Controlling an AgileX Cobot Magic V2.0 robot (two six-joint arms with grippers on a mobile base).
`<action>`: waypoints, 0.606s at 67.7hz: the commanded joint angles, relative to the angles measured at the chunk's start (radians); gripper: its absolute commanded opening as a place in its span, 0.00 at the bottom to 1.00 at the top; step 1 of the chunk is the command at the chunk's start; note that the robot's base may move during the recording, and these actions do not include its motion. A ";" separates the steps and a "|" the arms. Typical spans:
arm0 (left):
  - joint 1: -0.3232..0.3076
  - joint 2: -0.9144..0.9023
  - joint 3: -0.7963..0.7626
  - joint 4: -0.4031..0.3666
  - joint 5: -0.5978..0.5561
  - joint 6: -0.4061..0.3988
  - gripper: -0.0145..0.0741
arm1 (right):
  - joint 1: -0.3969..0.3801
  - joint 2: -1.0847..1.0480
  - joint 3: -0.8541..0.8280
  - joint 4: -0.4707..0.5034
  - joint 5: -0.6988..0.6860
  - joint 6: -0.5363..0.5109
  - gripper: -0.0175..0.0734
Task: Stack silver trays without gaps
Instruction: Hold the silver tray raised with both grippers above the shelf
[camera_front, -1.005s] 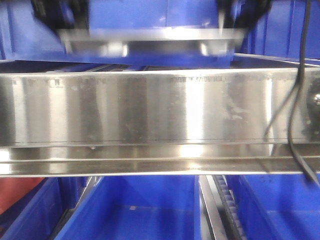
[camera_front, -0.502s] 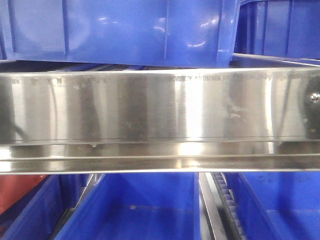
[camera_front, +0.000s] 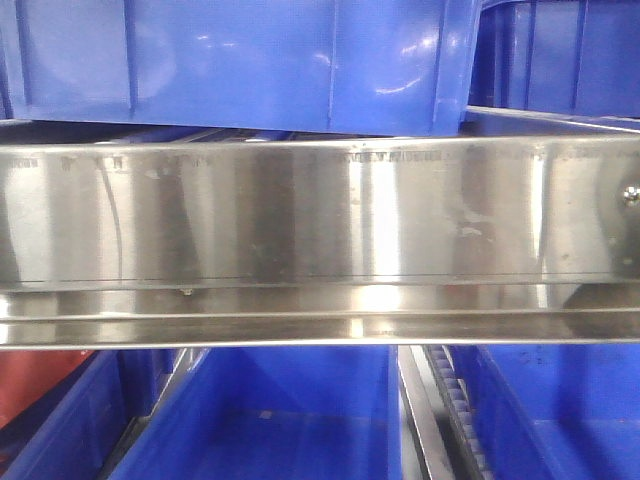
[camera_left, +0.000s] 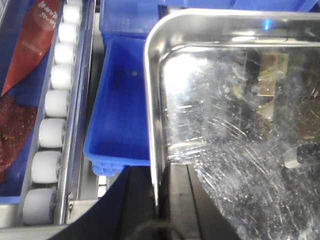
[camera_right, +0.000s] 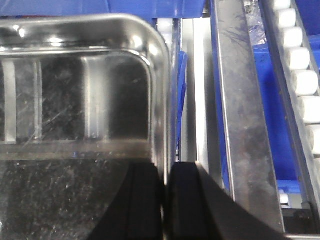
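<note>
A wide steel shelf rail (camera_front: 320, 215) fills the front view from side to side, with 2 blue bins (camera_front: 250, 60) above it and more bins (camera_front: 290, 420) below. That view shows neither the tray nor my grippers.

The silver tray (camera_left: 240, 100) hangs between my 2 wrists, open side up, over a shallow blue bin (camera_left: 122, 115). It stretches crosswise from my left side to my right, and its length seems to run that way too. The 2 end rims point away from me toward the shelving. A rounded far corner shows at each end.

A roller track (camera_left: 52, 132) runs beside it on my left.

My left gripper (camera_left: 161, 200) is pinched onto the left end rim. My right gripper (camera_right: 166, 200) clamps the right end rim the same way, fingers nearly together.

A red packet (camera_left: 35, 40) lies beyond the rollers.
</note>
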 joint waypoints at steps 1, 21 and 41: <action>-0.015 -0.004 0.001 -0.001 -0.061 0.000 0.15 | 0.008 -0.011 -0.003 -0.020 -0.064 0.002 0.19; -0.015 -0.004 0.001 -0.001 -0.061 0.000 0.15 | 0.008 -0.011 -0.003 -0.020 -0.067 0.002 0.19; -0.015 -0.004 0.001 0.003 -0.060 0.000 0.15 | 0.008 -0.011 -0.003 -0.020 -0.069 0.002 0.19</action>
